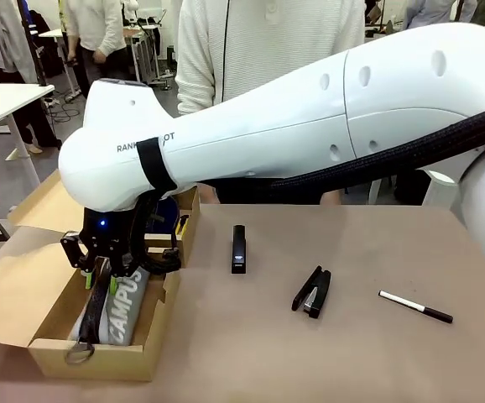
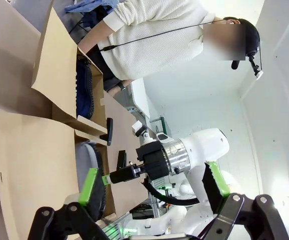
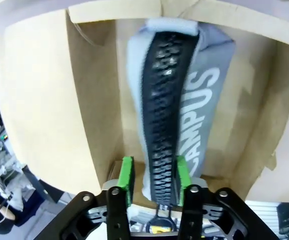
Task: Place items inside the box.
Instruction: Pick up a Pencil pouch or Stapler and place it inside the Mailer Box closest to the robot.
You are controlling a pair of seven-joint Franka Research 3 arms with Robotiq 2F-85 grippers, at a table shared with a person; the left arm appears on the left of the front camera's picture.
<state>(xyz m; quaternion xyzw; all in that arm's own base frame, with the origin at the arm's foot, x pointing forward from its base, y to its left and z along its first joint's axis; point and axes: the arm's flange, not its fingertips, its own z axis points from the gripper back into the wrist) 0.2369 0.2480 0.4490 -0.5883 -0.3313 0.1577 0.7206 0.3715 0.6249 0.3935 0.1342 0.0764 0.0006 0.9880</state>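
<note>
Right wrist view: my right claw (image 3: 154, 181) straddles the pouch (image 3: 204, 90) lying in the box (image 3: 94, 100), jaws partly apart; I cannot tell if they pinch it. The stapler (image 1: 312, 292) lies on the counter (image 1: 352, 361); my left claw (image 2: 152, 172) gapes empty.

Grey CAMPUS pouch (image 1: 129, 298) lies inside box (image 1: 100, 357); black stapler (image 1: 311, 291) outside.
</note>
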